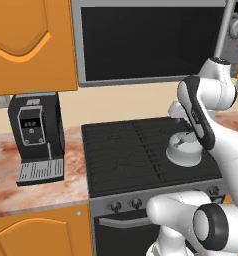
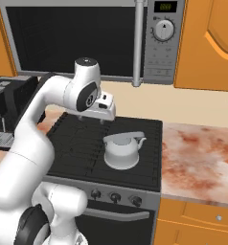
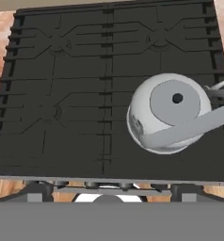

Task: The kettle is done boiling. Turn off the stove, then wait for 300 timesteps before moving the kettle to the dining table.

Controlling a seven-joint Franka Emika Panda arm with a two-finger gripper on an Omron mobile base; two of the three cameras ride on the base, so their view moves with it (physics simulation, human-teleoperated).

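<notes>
The silver-grey kettle stands upright on the front right burner of the black stove, its slanted handle across the lid. My gripper hovers above the cooktop, slightly left of the kettle, pointing down and clear of it. Its fingertips stand wide apart with nothing between them: open. A row of small round knobs lines the stove's grey front panel. The dining table is out of view.
A dark-windowed microwave hangs over the stove. A black coffee machine stands on the marbled counter left of the stove. More marbled counter lies to the right. Orange cabinets hang above.
</notes>
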